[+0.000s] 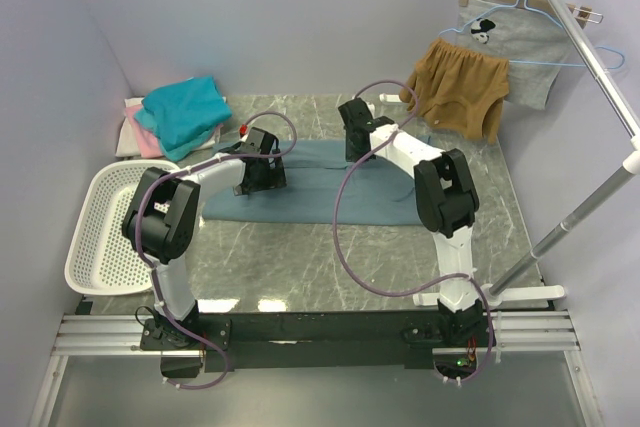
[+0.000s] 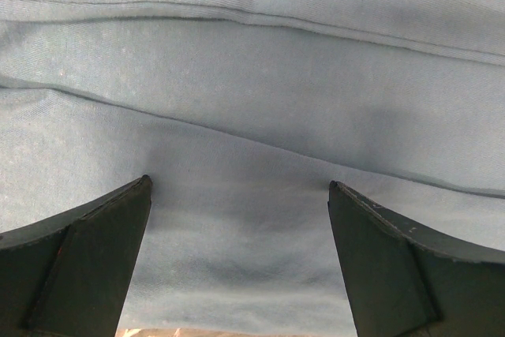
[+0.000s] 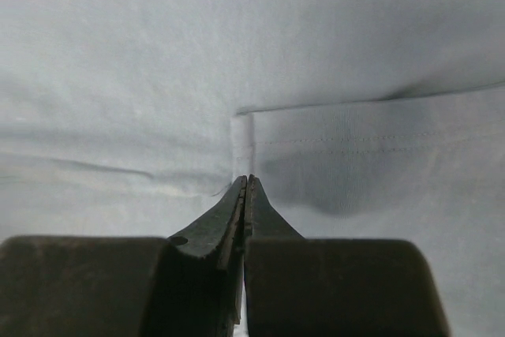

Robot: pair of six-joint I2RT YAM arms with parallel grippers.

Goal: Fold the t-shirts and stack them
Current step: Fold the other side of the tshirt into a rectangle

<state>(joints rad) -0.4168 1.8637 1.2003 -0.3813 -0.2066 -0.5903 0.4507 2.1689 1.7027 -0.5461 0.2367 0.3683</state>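
Note:
A large grey-blue t-shirt point(image 1: 310, 195) lies folded into a long strip across the middle of the marble table. My left gripper point(image 1: 262, 179) hovers low over its left part. In the left wrist view the gripper point(image 2: 239, 187) is open with the cloth point(image 2: 260, 100) filling the view between the fingers. My right gripper point(image 1: 355, 147) is over the shirt's far edge. In the right wrist view the gripper point(image 3: 246, 179) is shut, its tip at the corner of a stitched hem point(image 3: 245, 132); no cloth shows between the jaws. A teal tee point(image 1: 185, 110) lies on pink point(image 1: 143, 137) and white point(image 1: 130, 105) ones at the back left.
A white mesh basket point(image 1: 105, 227) stands at the left edge. Mustard-brown shorts point(image 1: 455, 87) and a light grey printed garment point(image 1: 510, 47) hang on a metal rack point(image 1: 585, 57) at the back right. Its slanted pole point(image 1: 560, 232) runs down the right side.

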